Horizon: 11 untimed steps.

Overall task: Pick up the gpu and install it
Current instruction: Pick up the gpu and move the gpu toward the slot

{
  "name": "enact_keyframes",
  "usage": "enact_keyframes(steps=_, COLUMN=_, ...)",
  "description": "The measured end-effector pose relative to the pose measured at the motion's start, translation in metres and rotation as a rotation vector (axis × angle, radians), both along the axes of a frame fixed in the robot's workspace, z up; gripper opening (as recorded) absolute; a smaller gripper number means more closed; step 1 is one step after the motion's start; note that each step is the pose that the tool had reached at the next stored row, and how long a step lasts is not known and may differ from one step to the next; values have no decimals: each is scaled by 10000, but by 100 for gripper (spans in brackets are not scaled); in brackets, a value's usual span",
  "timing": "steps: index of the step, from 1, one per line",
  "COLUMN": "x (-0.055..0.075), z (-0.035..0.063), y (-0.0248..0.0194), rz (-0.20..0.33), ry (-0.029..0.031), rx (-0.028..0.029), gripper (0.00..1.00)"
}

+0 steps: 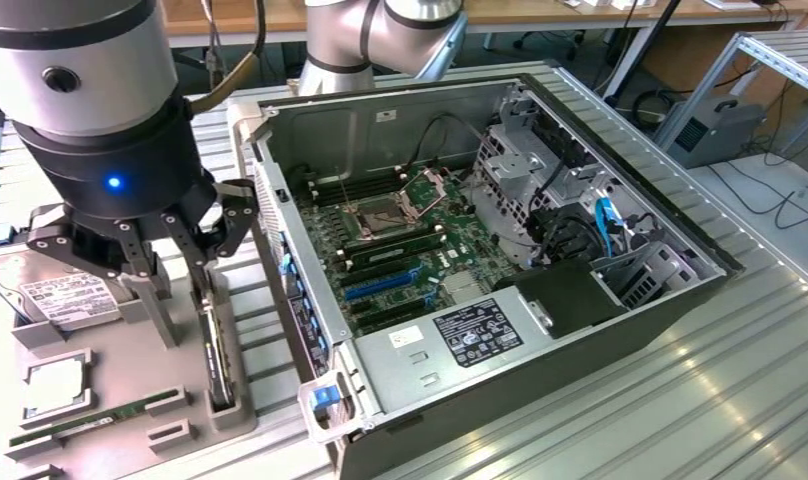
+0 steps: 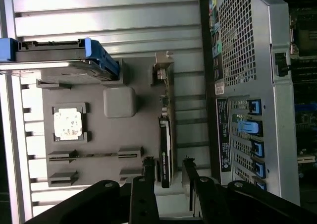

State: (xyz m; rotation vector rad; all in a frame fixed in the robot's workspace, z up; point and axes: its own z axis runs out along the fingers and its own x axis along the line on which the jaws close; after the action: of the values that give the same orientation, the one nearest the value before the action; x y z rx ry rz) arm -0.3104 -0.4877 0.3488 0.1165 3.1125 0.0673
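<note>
No text is legible anywhere.

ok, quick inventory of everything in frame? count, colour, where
PC case: 1, grey and black, side open, centre of the exterior view
motherboard: 1, green, inside the case
power supply: 1, silver with black label, near corner of the case
fixture tray: 1, grey, beside the case on the exterior view's left
gpu: 1, black face, on edge in the tray slot nearest the case
hard drive: 1, silver with white label, far end of tray
CPU: 1, silver, tray recess
memory stick: 1, green, tray slot
table: 1, silver slats, under everything
gripper: 1, black, over the gpu; fingers open, one on each side of the card
</note>
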Motion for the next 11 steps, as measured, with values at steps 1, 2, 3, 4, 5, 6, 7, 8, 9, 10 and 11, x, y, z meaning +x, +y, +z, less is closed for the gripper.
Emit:
enact_keyframes(steps=1, x=0, z=-29, y=0, rz=0, ry=0, rx=-1, gripper=36)
enact_keyframes(steps=2, x=0, z=-50, y=0, rz=0, ry=0, rx=-2, gripper=36)
enact_keyframes(steps=3, x=0, z=-59, y=0, rz=0, ry=2, rx=-3, gripper=36)
enact_keyframes(steps=4, x=0, z=-61, y=0, rz=0, ry=3, rx=-4, gripper=36)
enact_keyframes(steps=5, x=0, z=-62, y=0, rz=0, ry=2, rx=-3, gripper=36)
enact_keyframes(steps=6, x=0, z=-63, y=0, rz=0, ry=0, rx=-2, gripper=36)
enact_keyframes(steps=7, x=0, z=-63, y=0, rz=0, ry=0, rx=-2, gripper=36)
enact_keyframes(steps=8, x=0, z=-63, y=0, rz=0, ry=1, rx=-2, gripper=36)
enact_keyframes(steps=9, x=0, z=-84, y=0, rz=0, ry=-3, rx=1, gripper=36)
enact_keyframes(steps=10, x=0, z=-105, y=0, rz=0, ry=0, rx=-1, gripper=36)
enact_keyframes(steps=11, x=0, z=-138, y=0, rz=0, ry=0, rx=-1, gripper=36)
